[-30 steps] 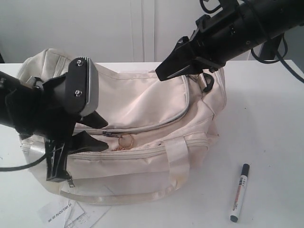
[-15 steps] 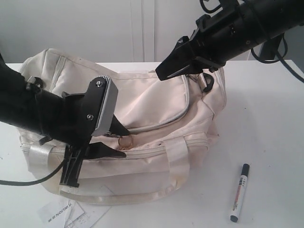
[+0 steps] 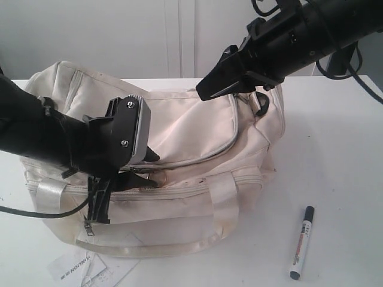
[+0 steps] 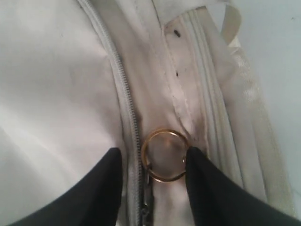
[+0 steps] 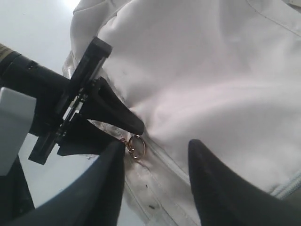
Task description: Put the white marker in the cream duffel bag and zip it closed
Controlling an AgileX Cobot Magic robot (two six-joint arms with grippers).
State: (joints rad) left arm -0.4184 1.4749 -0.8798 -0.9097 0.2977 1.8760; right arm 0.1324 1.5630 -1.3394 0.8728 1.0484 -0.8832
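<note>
Gold zip ring [image 4: 164, 133] sits between my left hand's [image 4: 155, 151] spread fingers [image 4: 101, 188]; my right hand [image 5: 157, 142] hangs, fingers apart, above the cream duffel bag [image 3: 197, 119].

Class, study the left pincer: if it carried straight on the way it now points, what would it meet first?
The left pincer would most likely meet the gold zip ring on the cream duffel bag, between its open fingers; depth is unclear.

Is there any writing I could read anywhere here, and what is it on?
On the paper tag by the cream duffel bag: a dark printed word, upside down, too blurred to read.
On the white marker: red and black print, too small to read.
On the bag itself: no writing shows.
</note>
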